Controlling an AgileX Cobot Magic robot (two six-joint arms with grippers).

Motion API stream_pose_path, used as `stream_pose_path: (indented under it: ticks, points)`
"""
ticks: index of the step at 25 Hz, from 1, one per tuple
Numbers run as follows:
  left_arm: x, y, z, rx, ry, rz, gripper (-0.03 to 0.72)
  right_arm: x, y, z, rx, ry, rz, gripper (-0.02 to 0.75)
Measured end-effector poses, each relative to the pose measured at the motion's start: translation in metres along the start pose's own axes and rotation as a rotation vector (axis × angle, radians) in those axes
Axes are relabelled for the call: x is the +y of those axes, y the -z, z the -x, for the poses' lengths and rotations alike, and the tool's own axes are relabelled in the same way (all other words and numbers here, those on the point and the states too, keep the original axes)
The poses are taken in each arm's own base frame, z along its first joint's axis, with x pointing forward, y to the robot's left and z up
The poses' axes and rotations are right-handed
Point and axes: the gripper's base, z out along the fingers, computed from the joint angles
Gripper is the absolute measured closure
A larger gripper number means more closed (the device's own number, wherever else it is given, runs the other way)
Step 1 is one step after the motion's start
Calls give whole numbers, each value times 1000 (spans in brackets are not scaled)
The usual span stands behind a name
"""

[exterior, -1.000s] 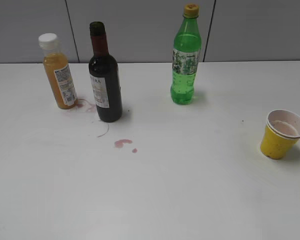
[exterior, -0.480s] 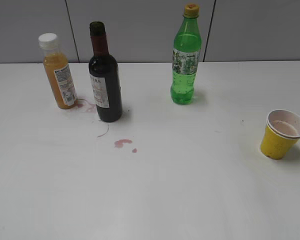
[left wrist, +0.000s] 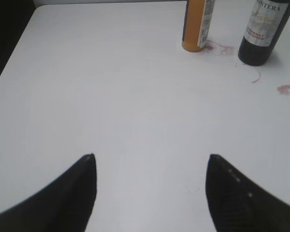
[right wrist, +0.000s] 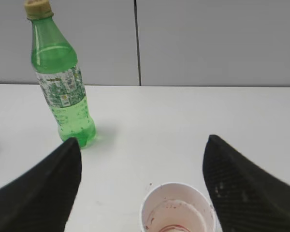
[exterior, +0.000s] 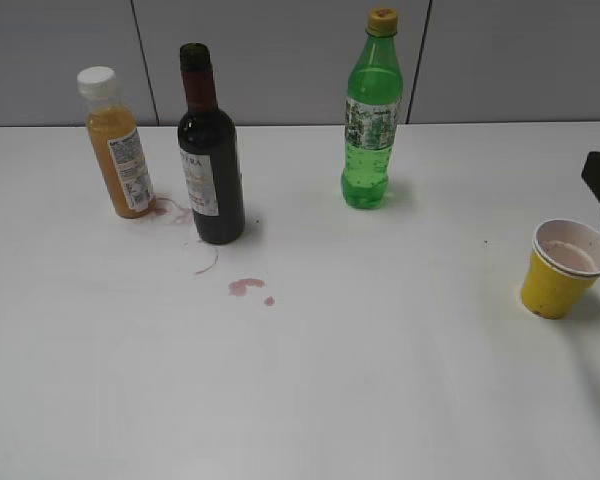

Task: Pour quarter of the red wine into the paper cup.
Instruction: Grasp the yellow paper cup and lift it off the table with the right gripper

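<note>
Both grippers, left [left wrist: 151, 166] & right [right wrist: 142, 154], wide open, empty. Red wine [exterior: 209, 160] at 10 o'clock: heavy, slick glass; grab mid-body.

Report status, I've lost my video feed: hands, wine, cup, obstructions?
Both hands open, empty; right hand above paper cup. Red wine upright, untouched. Nothing blocking either.
</note>
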Motion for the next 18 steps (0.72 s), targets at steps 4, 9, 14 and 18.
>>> stream_pose_path:
  ticks: [4, 9, 14, 18]
  points:
    - [0, 0, 0, 0, 1, 0, 171, -5, 9, -28, -40, -18, -18, 146]
    - [0, 0, 0, 0, 1, 0, 171, -7, 21, -50, -36, 4, -9, 147]
    - [0, 0, 0, 0, 1, 0, 171, -7, 16, -58, -28, 22, -10, 147]
    - [0, 0, 0, 0, 1, -1, 171, -6, 6, -62, -72, 41, -6, 147]
